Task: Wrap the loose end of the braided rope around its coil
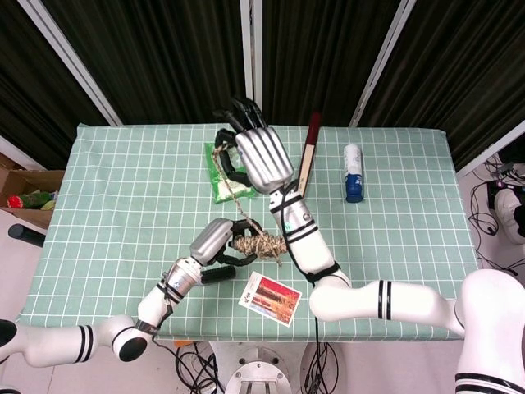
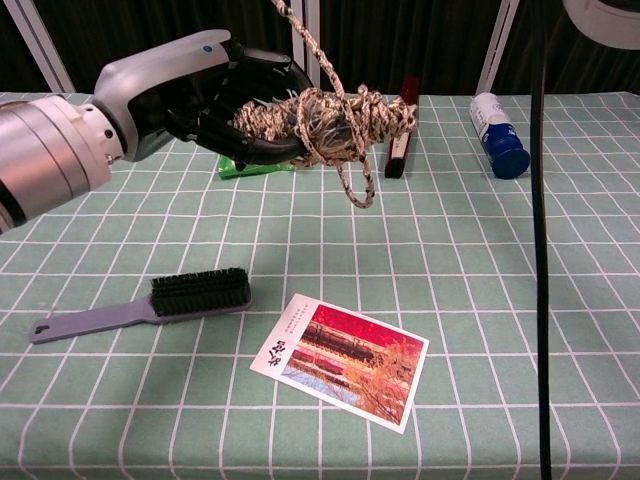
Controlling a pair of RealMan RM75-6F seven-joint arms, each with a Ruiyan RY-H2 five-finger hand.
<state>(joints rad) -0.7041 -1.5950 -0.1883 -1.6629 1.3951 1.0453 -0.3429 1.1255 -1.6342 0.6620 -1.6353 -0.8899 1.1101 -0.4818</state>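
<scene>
Green checked surface; left hand fingers curled around rope coil, lifted. Right hand at 12 o'clock, fingers pinching loose end.

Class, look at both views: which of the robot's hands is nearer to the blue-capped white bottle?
Right. The right hand is raised over the table's far middle, just left of the blue-capped white bottle; the left hand grips the braided rope coil nearer the front edge.
</scene>
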